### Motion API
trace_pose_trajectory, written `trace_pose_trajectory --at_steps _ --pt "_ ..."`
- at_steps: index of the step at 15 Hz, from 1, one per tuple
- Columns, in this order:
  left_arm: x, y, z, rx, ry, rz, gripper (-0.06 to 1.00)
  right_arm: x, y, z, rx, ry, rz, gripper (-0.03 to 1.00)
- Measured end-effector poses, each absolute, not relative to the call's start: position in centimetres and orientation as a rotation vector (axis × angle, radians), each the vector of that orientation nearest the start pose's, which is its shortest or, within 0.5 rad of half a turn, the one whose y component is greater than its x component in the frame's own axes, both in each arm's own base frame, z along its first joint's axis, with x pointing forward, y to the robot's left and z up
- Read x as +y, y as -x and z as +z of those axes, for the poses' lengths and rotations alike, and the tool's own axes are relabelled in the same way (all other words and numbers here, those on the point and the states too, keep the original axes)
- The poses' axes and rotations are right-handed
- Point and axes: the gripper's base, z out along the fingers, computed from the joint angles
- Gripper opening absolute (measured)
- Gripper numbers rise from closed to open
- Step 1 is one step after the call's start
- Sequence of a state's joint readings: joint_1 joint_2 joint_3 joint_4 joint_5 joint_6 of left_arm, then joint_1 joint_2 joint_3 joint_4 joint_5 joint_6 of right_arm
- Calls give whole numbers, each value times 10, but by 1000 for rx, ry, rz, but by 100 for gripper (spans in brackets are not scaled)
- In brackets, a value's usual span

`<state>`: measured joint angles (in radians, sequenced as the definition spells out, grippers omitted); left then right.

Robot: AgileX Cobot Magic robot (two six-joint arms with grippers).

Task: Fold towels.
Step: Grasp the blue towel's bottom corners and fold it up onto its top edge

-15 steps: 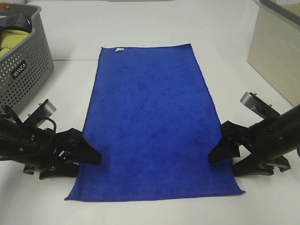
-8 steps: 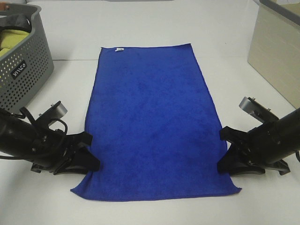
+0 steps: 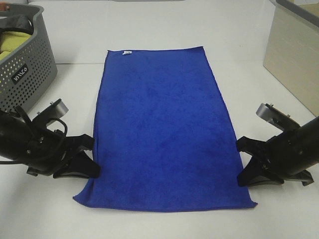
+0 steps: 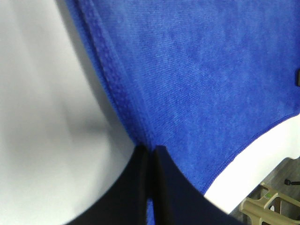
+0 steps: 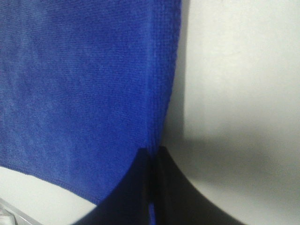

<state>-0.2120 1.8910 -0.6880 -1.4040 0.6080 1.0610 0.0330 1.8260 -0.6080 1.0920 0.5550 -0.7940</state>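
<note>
The royal-blue towel (image 3: 159, 124) lies flat and lengthwise on the white table (image 3: 164, 25), with its small white tag (image 3: 127, 52) at the far left corner. My left gripper (image 3: 93, 168) is shut on the towel's left long edge near the front corner. In the left wrist view the fingertips (image 4: 140, 161) pinch the hem of the towel (image 4: 211, 70). My right gripper (image 3: 242, 175) is shut on the right long edge near the front. In the right wrist view the fingertips (image 5: 161, 161) pinch the towel's (image 5: 79, 79) edge.
A grey perforated basket (image 3: 25, 69) holding a yellow-green cloth stands at the far left. A beige box (image 3: 294, 55) stands at the far right. Bare white table lies beyond the towel and along both sides.
Both grippers, open and straddling the towel's long edges a second ago, have shut on the edges. The front corners have shifted a little.
</note>
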Motion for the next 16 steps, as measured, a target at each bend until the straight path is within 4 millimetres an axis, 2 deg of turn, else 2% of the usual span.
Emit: trace_pose_trajectory --at_steps 1,4,8,9,10,14,16 --pt "-108 -261 105 2820 -45 -941 1 51 -243 94 2938 -236 761 0" --pt "-103 -247 114 2859 -58 -895 1 50 -222 107 2923 -219 764 0" --pt "-92 -201 122 2885 -60 -886 1 53 -184 117 2940 -222 832 0" --pt "-89 -183 127 2873 -64 -886 1 54 -169 119 2952 -221 870 0" --pt "-87 -177 130 2864 -67 -888 1 54 -164 121 2948 -233 880 0" --pt "-87 -176 139 2809 -15 -897 1 55 -165 129 2912 -207 887 0" --pt "-87 -189 147 2759 35 -872 1 56 -183 140 2859 -188 881 0"
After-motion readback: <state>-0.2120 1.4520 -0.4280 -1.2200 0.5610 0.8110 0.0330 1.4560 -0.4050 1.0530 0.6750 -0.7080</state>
